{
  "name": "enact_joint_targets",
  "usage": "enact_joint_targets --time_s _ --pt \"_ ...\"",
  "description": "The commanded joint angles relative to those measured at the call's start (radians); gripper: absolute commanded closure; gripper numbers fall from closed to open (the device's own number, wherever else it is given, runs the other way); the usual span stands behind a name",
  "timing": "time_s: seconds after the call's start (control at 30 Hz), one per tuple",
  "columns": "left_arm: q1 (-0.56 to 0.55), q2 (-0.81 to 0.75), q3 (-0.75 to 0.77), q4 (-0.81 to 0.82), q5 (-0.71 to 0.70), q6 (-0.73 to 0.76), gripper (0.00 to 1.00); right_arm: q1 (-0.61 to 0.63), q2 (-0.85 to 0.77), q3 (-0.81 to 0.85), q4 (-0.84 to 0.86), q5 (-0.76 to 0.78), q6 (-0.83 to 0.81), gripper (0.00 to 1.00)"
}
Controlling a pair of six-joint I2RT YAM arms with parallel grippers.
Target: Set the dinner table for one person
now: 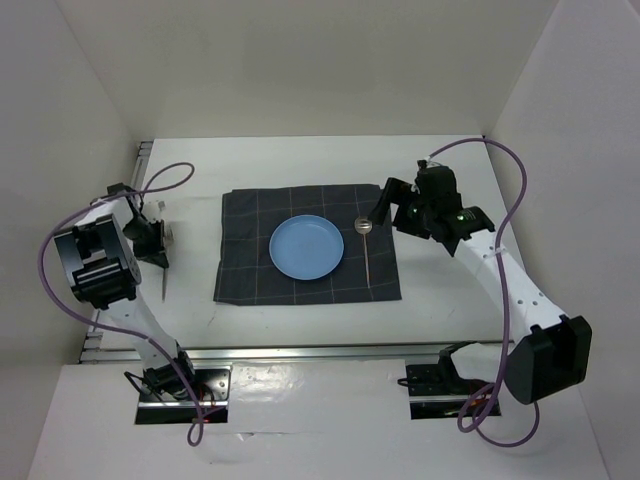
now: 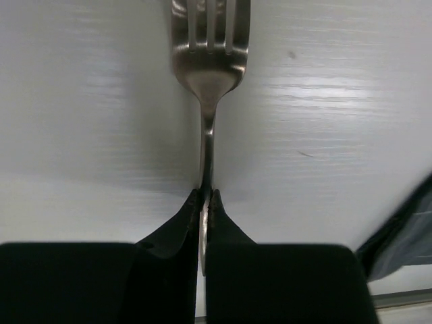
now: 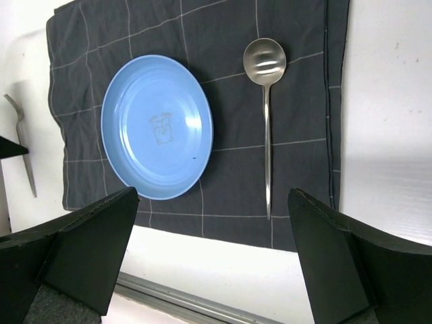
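A dark grey checked cloth [image 1: 300, 285] lies in the middle of the white dinner table [image 1: 450, 300]. A blue plate [image 1: 307, 247] sits on it, with a metal spoon [image 1: 367, 250] to its right on the cloth, bowl end far. My left gripper [image 1: 158, 248] is shut on the handle of a metal fork [image 1: 163, 282], low over the table left of the cloth. In the left wrist view the fork [image 2: 209, 67] points away from the shut gripper [image 2: 206, 197]. My right gripper [image 1: 385, 212] hovers open and empty above the cloth's far right corner.
The right wrist view shows the plate [image 3: 156, 127], the spoon [image 3: 265, 101], the cloth [image 3: 297, 169] and the fork [image 3: 23, 158] at far left. White walls enclose the table. An aluminium rail [image 1: 300, 351] runs along the near edge.
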Motion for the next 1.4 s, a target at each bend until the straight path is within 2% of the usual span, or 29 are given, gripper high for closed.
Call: enact_joint_targets --time_s 0.0,0.13,0.23,0.5,0.6,0.77,0.87,0.97,1.13,1.37 --pt "-0.015 -0.069 -0.065 0.032 0.121 -0.121 1.0 0.009 -0.05 0.006 0.002 0.024 0.001 0.0" --pt "-0.015 -0.243 -0.148 0.125 0.1 -0.147 1.0 0.009 -0.059 0.006 0.003 0.042 0.001 0.0" --pt "-0.061 -0.34 -0.158 0.125 0.088 -0.156 1.0 0.009 -0.059 0.006 -0.007 0.051 0.011 0.0" --pt "-0.133 -0.365 -0.12 0.046 0.118 -0.156 1.0 0.009 -0.068 -0.004 0.004 0.051 0.011 0.0" --pt "-0.242 -0.354 -0.091 0.007 0.176 -0.193 1.0 0.009 -0.077 -0.014 -0.005 0.06 0.02 0.0" --pt "-0.435 -0.238 0.007 -0.033 0.186 -0.329 1.0 0.009 -0.088 -0.024 -0.016 0.07 0.029 0.0" --pt "-0.493 -0.16 0.076 -0.042 0.203 -0.426 1.0 0.009 -0.108 -0.033 -0.027 0.094 0.04 0.0" --pt "-0.535 -0.069 0.128 -0.042 0.181 -0.484 1.0 0.009 -0.129 -0.043 -0.046 0.115 0.04 0.0" --pt "-0.603 -0.001 0.132 -0.042 0.054 -0.556 1.0 0.009 -0.148 -0.043 -0.056 0.146 0.049 0.0" --pt "-0.624 0.087 0.154 -0.049 -0.075 -0.586 1.0 0.009 -0.126 -0.031 -0.065 0.157 0.04 0.0"
